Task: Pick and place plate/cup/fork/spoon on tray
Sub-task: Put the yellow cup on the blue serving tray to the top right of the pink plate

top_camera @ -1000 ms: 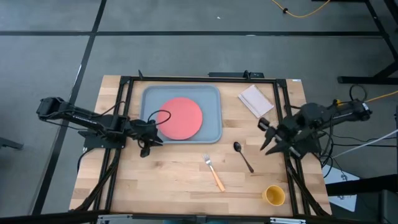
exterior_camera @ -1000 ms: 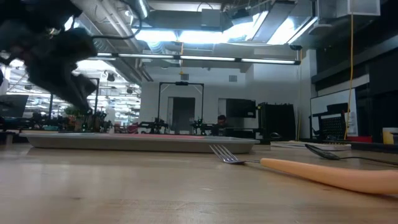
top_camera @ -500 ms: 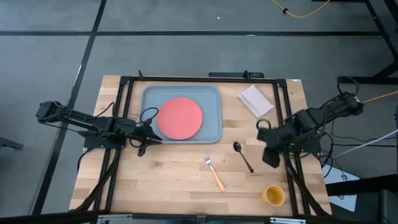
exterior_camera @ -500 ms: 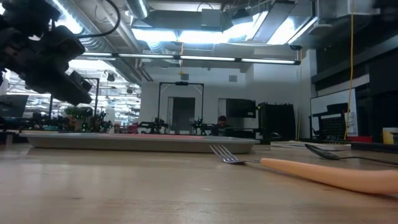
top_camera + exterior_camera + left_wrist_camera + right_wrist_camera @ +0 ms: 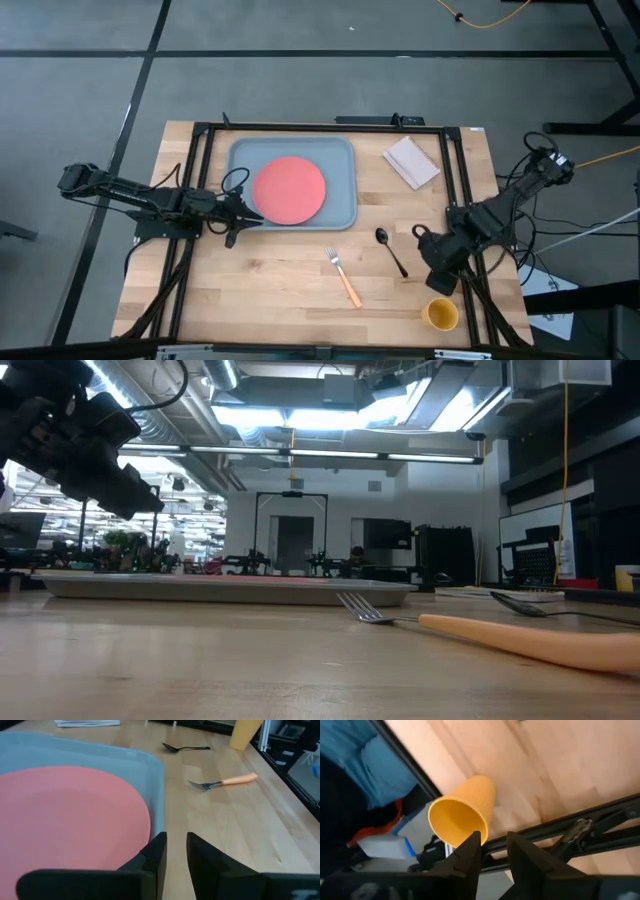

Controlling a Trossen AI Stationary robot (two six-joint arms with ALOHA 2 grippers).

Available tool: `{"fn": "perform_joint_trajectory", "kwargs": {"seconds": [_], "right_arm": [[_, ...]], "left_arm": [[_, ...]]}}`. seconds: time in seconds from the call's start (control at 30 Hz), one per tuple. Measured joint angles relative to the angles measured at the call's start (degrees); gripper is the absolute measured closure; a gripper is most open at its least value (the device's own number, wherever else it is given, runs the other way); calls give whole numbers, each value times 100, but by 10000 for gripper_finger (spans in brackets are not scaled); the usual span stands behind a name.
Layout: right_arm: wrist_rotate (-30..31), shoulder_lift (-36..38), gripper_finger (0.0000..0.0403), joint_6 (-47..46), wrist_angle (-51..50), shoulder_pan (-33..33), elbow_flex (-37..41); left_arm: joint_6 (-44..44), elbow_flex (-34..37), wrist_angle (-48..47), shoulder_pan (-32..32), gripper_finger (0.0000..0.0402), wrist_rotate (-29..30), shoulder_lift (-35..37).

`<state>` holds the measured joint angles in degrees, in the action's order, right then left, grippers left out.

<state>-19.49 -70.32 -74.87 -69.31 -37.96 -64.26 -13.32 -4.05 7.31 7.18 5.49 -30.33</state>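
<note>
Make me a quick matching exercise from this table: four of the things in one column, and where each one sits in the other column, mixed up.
Things:
1. plate
2. cup
3. fork
4. napkin

Places:
A. on the wood beyond the spoon, beside the tray
B. on the tray
C. at the near right corner of the table, just past the right gripper
D. on the wood in front of the tray

Pairs: 1-B, 2-C, 3-D, 4-A

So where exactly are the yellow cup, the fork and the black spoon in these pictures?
cup [image 5: 441,314], high view, on the middle of its open mouth.
fork [image 5: 344,277], high view, where the tines' neck meets the orange handle.
spoon [image 5: 382,237], high view, on its oval bowl.
</note>
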Motion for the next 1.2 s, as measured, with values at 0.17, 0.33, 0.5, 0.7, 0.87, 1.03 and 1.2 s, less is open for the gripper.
{"fn": "perform_joint_trajectory", "kwargs": {"seconds": [0.17, 0.33, 0.5, 0.7, 0.87, 1.03, 1.2], "right_arm": [[461, -140, 304, 115, 435, -684, 1], [1067, -347, 304, 3, 688, -1341, 3], [1085, -693, 304, -256, 699, -1759, 3], [1094, -1167, 304, -73, 745, -1874, 3], [1127, -1387, 304, 284, 499, -1873, 3], [1158, -1413, 304, 378, 489, -1873, 3], [1443, -1413, 304, 398, 577, -1873, 3]], "left_arm": [[35, 0, -2, 0, 335, 1, -2], [39, 2, -7, 0, 335, 0, -2], [37, 2, -7, 0, 335, 1, -2], [37, 3, -7, 0, 335, 3, -2], [41, 4, -7, 0, 335, 120, -2], [232, 4, -5, -2, 335, 269, -2], [253, 4, -5, -2, 335, 287, -2]]}}
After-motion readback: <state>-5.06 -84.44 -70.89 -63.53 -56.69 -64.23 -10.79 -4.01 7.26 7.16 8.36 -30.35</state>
